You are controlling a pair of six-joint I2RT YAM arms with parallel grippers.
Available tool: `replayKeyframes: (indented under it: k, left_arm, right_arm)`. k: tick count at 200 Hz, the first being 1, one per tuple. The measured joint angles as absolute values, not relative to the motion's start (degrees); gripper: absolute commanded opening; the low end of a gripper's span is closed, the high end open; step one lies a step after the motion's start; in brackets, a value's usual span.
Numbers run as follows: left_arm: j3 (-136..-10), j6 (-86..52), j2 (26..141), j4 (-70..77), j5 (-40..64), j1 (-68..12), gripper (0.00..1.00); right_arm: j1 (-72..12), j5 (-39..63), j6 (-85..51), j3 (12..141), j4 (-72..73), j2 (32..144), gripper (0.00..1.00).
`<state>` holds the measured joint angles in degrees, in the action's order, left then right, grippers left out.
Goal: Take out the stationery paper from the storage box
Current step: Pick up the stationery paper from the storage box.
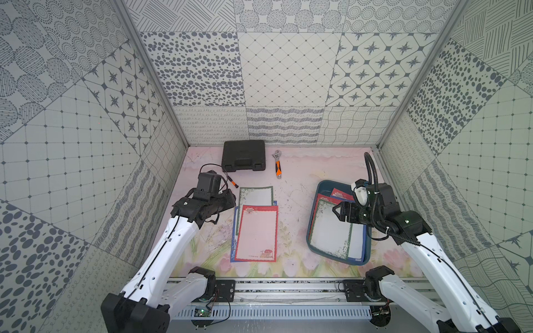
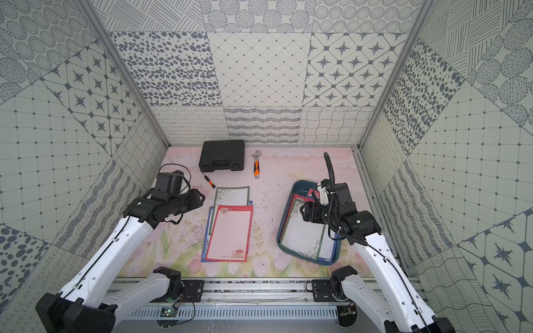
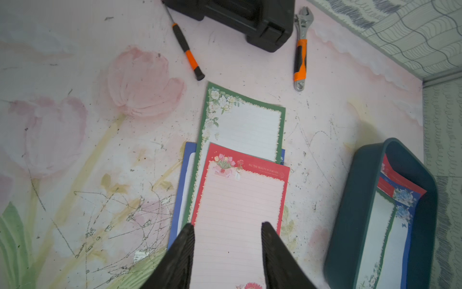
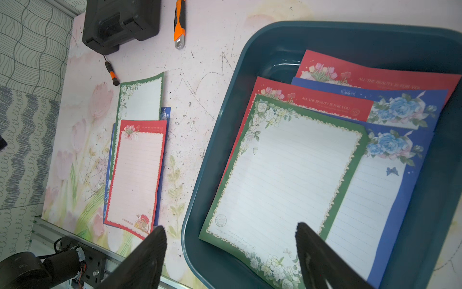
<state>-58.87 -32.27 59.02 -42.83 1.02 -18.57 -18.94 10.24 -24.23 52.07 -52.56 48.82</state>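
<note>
Teal plastic storage box, set at the right of the mat, was seen holding stationery paper beneath the spread, empty right gripper, while three further sheets were overlapped near the parted, empty left gripper.

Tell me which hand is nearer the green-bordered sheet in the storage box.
Right. The right hand hovers open over the green-bordered sheet inside the storage box; the left hand is across the table, by the stacked sheets there.

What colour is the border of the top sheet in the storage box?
The top sheet has a green border; best in right wrist view.
</note>
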Motion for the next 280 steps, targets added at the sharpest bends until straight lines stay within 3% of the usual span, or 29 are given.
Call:
replayKeyframes:
  k: [46,102,160,236,280]
  left_arm:
    - [-62.8,-32.9,60.8,-42.0,-5.7,-31.4,0.43]
    - [-67.9,-30.3,71.8,-39.5,-11.6,-42.1,0.41]
    - [-71.3,-25.5,82.8,-34.3,-10.0,-44.1,0.35]
    - [-72.8,-24.9,91.3,-29.2,0.4,-44.2,0.32]
    - [-72.3,-25.9,95.7,-24.1,6.8,-44.9,0.32]
  right_arm:
    - [-18.9,12.0,-26.5,48.1,-52.7,48.3,0.8]
    - [-18.9,12.5,-31.6,45.9,-52.9,49.8,0.81]
    - [-18.9,9.2,-35.5,43.9,-53.4,51.5,0.81]
    - [-18.9,3.9,-36.7,42.6,-51.5,58.3,0.68]
    - [-18.9,-1.6,-37.6,42.1,-49.9,58.8,0.65]
